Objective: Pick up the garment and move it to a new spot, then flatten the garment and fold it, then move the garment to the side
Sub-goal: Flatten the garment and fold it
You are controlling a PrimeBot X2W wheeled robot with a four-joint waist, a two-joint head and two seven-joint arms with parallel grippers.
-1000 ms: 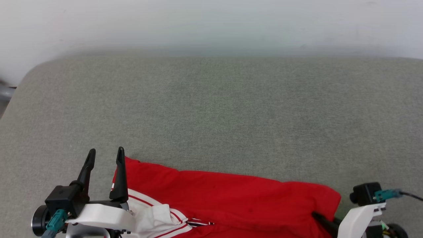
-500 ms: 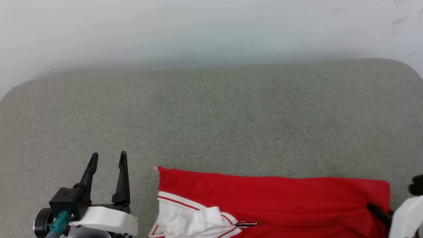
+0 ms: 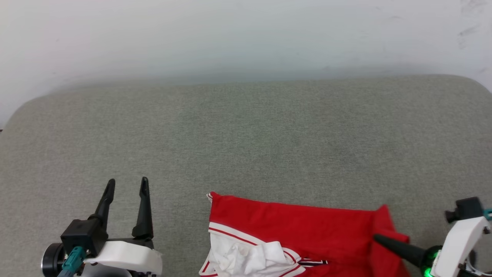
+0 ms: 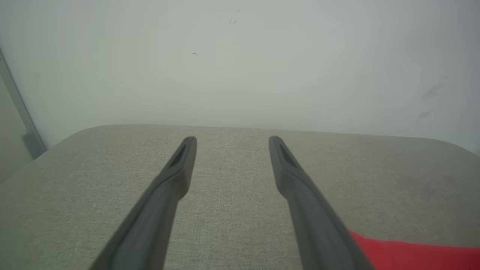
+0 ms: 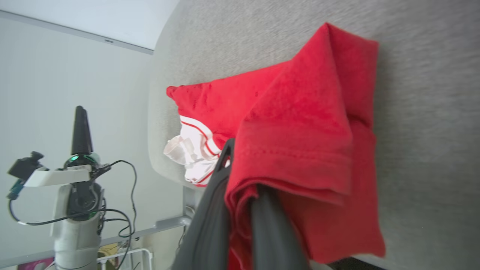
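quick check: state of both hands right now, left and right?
Left hand: open, holding nothing.
Right hand: closed on the red garment, gripping a bunched edge.

1. Setting: a robot test room or lab, plain and bare.
2. Bench [image 3: 246, 127]: grey fabric top, rounded corners, metal frame [image 5: 170, 224] beneath.
3. Wall [image 3: 246, 34]: blank white, lightly scuffed.
4. Left arm [image 5: 73, 225]: pale robot arm, loose black cables [image 5: 123, 161] exposed.
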